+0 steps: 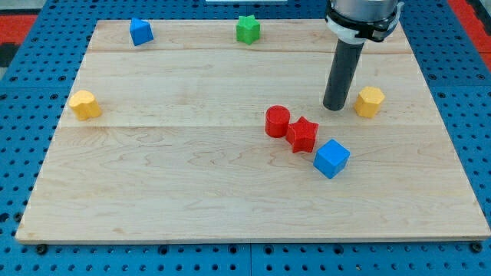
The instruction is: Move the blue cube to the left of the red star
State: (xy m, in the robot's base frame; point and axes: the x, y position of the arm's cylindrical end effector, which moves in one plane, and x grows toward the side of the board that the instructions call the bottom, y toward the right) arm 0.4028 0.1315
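Camera view: you are looking down on a wooden board (153, 176) laid over a blue pegboard (23, 92).
My tip: (333, 107) the rod's lower end stands on the board just beside the yellow block, at its 9 o'clock, with a small gap between them.
Pincer: you have none to read here; the arm ends in a plain dark rod, so there is no wide, narrow or holding state to give.
Blue cube: (331, 159) it lies at about 4 o'clock from the red star, very close to it or touching; you cannot tell which. My tip is well apart from it, at roughly its 12 o'clock.
Red star: (303, 134) near the board's middle, touching the red cylinder.
Red cylinder: (277, 121) at 10 o'clock from the red star.
Yellow block: (369, 101) at 2 o'clock from the red star, toward the view's right.
Second yellow block: (84, 104) far off at the view's left.
Small blue block: (140, 31) at the view's top left.
Green star: (247, 28) at the view's top, near the middle.
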